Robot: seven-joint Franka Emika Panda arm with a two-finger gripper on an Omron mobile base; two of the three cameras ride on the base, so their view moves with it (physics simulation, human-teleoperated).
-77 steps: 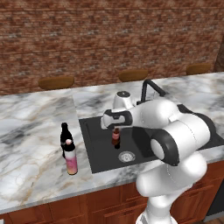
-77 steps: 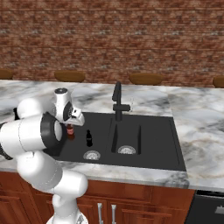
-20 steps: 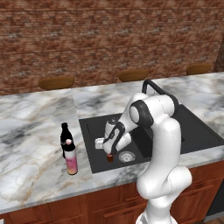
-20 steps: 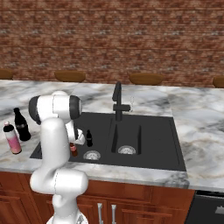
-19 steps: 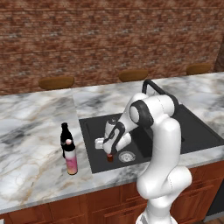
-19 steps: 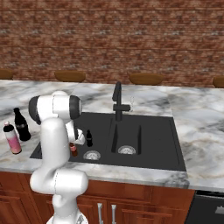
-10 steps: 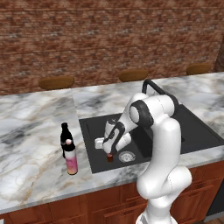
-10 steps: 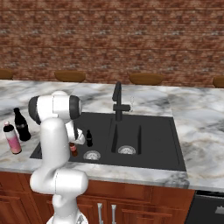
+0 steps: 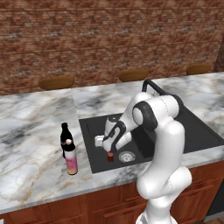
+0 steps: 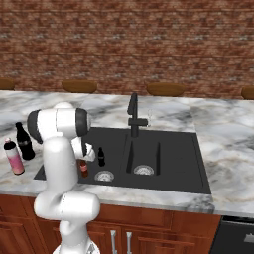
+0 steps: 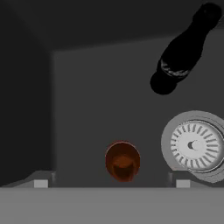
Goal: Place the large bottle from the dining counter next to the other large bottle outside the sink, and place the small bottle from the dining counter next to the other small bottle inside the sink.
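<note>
**Small red-brown bottle standing in the sink, end effector spread above it**

- Small bottle: red-brown, upright on the sink floor, seen from above at lower centre of the hand view; lower middle of the left base view.
- End effector: directly over the small bottle, fingertips wide apart on either side, not touching it.
- Other small bottle: all black, upper right of the hand view, near the red-brown one.
- Drain: round metal, right of the small bottle.
- Sink: black basin, centre of the right base view.
- Large bottle and other large bottle: side by side on the table, left of the sink.
</note>
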